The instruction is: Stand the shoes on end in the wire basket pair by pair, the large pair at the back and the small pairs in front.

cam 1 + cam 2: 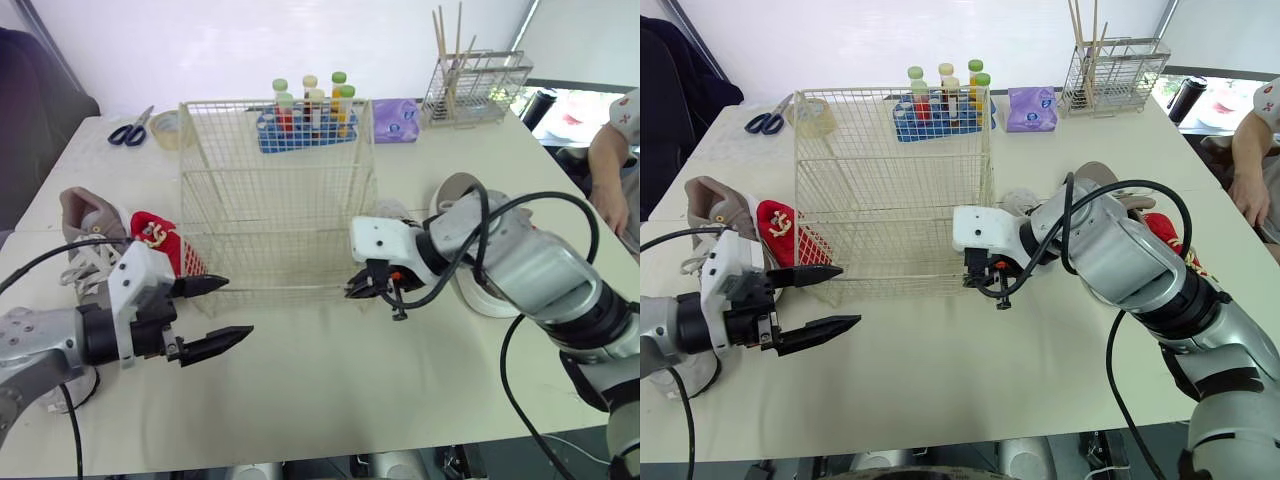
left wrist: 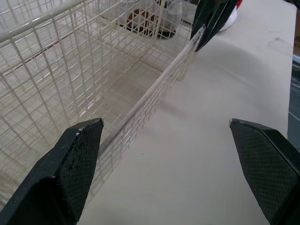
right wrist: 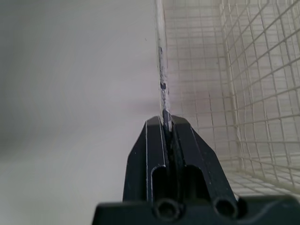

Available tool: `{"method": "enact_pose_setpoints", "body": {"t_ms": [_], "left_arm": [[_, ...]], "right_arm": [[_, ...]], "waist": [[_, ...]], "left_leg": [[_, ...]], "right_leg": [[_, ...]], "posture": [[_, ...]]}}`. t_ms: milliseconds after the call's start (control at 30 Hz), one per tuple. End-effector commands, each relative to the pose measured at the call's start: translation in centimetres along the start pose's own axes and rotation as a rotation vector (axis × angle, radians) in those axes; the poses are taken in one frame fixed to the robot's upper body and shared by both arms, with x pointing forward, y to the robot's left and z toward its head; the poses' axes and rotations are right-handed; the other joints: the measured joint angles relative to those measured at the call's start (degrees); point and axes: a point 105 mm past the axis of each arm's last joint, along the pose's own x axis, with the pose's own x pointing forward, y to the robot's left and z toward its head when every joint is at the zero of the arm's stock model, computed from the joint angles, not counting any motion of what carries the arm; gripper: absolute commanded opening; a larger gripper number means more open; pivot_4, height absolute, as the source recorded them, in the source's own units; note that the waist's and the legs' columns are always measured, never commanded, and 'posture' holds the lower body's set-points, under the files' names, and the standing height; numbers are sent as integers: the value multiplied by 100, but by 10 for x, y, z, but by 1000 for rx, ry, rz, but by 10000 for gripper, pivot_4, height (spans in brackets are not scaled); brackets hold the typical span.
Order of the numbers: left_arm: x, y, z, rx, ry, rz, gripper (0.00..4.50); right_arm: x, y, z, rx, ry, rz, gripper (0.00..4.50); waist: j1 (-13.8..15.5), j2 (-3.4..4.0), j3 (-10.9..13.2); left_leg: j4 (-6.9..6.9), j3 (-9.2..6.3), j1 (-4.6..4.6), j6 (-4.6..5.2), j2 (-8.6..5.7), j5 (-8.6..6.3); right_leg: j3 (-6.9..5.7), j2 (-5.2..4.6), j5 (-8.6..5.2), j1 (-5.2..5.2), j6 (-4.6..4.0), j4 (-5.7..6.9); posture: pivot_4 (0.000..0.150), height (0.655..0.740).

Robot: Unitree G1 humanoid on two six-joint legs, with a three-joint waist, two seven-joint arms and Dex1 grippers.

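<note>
Black right hand (image 1: 351,289) tight on wire basket rim (image 1: 270,290)

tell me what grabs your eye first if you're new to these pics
The empty wire basket in the middle of the table stands out, with the right gripper shut on its low front edge. The left gripper hangs open by the basket's left front corner, beside a red shoe and a grey sneaker.
</note>
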Motion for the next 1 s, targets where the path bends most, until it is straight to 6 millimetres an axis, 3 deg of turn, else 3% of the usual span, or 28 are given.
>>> {"method": "enact_pose_setpoints", "body": {"t_ms": [33,100,367,467,600,833,933,1000], "left_arm": [[-2,0,3,21,1,-7,45000],[-2,0,3,18,3,-9,45000],[-6,0,-1,-4,21,-27,45000],[-5,-1,1,-7,18,-42,45000],[-7,-4,8,-32,-3,-91,45000],[-10,3,12,-43,4,-123,45000],[-9,5,24,-32,-43,-152,45000],[-7,0,38,-30,-93,-211,45000]], "right_arm": [[4,12,6,-15,-27,67,792],[4,12,4,-15,-21,63,792],[-9,6,-4,-3,-9,22,39326],[-23,2,1,1,-32,11,39326],[-54,18,12,69,-112,104,39326],[-93,17,17,311,-245,93,39326],[-138,12,30,374,-465,103,39326],[-155,-3,13,461,-534,-19,39326]], "waist": [[2,0,0],[3,0,0],[11,-1,-1],[26,0,0],[39,0,1],[12,1,1],[41,3,5],[96,-4,1]], "left_leg": [[0,0,0,0,0,0],[0,0,0,0,0,0],[2,0,2,0,-1,0],[4,0,2,-2,-1,1],[4,-1,-3,-1,-2,1],[1,2,-1,0,0,0],[0,4,-3,0,-1,0],[1,3,-4,0,-2,0]], "right_leg": [[0,0,0,0,0,0],[0,0,0,0,0,0],[1,0,0,3,0,0],[1,0,1,2,-2,0],[1,-1,1,2,-2,-3],[2,0,1,-1,-3,-2],[3,0,1,-4,-3,-2],[3,-1,1,-1,-3,-4]], "posture": [[1500,7400],[1500,7400],[1500,7400],[1500,7400],[1500,7400],[1500,7400],[1500,7400],[1500,7400]]}}
